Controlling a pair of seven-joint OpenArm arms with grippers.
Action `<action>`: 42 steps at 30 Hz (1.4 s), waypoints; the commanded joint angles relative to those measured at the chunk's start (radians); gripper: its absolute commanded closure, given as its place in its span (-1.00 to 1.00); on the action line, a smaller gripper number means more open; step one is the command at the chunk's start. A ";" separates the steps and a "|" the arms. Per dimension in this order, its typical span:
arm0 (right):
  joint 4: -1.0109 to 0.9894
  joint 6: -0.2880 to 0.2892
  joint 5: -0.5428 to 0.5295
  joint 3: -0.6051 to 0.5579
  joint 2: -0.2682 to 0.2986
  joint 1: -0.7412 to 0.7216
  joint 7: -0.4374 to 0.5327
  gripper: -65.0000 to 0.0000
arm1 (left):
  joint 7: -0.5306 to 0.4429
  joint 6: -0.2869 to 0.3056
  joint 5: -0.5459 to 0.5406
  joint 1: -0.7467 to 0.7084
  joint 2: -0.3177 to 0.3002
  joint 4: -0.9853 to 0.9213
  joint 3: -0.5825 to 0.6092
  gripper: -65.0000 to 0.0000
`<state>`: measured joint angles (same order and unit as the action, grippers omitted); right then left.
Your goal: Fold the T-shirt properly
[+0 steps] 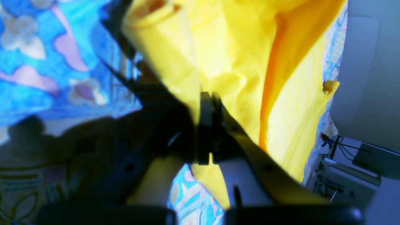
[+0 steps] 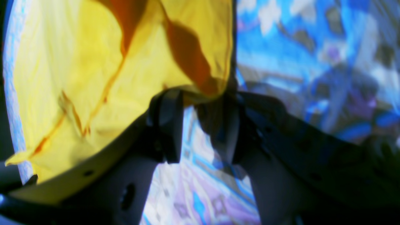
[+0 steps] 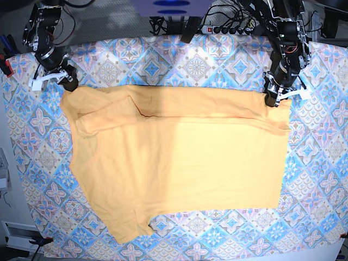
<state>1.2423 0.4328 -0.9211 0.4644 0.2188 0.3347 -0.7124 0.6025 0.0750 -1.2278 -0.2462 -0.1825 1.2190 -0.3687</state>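
The yellow-orange T-shirt (image 3: 179, 157) lies spread on the patterned tablecloth, its far edge folded over in a band. My left gripper (image 3: 270, 99) is at the shirt's far right corner in the base view. In the left wrist view the left gripper (image 1: 210, 101) is shut on a pinch of the T-shirt (image 1: 237, 62). My right gripper (image 3: 68, 85) is at the far left corner. In the right wrist view the right gripper (image 2: 191, 93) is part open at the T-shirt's (image 2: 78, 72) edge, with tablecloth showing between the fingers.
The blue-and-pink tablecloth (image 3: 321, 163) covers the whole table. Cables and a power strip (image 3: 217, 26) lie behind the far edge. A red clamp (image 3: 6, 68) sits at the left edge. Bare cloth shows to the right and in front of the shirt.
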 commanded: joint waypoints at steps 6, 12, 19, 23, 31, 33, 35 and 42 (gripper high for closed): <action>0.003 -0.001 -0.003 0.003 -0.006 -0.036 -0.005 0.33 | 0.017 -0.013 -0.005 -0.006 -0.004 0.000 0.001 1.00; -0.072 -0.001 -0.003 0.003 -0.008 -0.092 -0.005 0.33 | 0.017 -0.013 -0.005 -0.006 -0.002 0.000 0.001 1.00; -0.091 -0.001 -0.003 0.004 -0.008 -0.128 -0.003 0.35 | 0.017 -0.013 -0.005 -0.006 -0.002 0.000 0.001 1.00; -0.089 -0.001 -0.003 0.006 -0.008 -0.128 0.003 0.72 | 0.017 -0.013 -0.005 -0.006 -0.002 0.000 0.001 1.00; -0.080 -0.001 -0.003 0.067 -0.008 -0.081 -0.005 1.00 | 0.017 -0.013 -0.005 -0.008 -0.002 0.000 0.001 1.00; -0.080 0.008 -0.003 0.099 -0.008 -0.056 -0.005 1.00 | 0.017 -0.013 -0.005 -0.018 -0.002 0.000 0.000 1.00; -0.080 0.041 -0.003 0.115 -0.008 -0.039 -0.006 1.00 | 0.017 -0.013 -0.005 -0.020 -0.005 0.000 0.000 1.00; -0.052 0.163 -0.002 0.116 -0.008 0.007 -0.013 0.99 | 0.017 -0.013 -0.005 -0.022 -0.004 0.000 0.000 1.00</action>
<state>1.1713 0.5858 -0.9092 0.5743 0.1944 0.3382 -0.7380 0.6029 0.0792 -1.2316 -0.2554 -0.1825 1.2201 -0.3687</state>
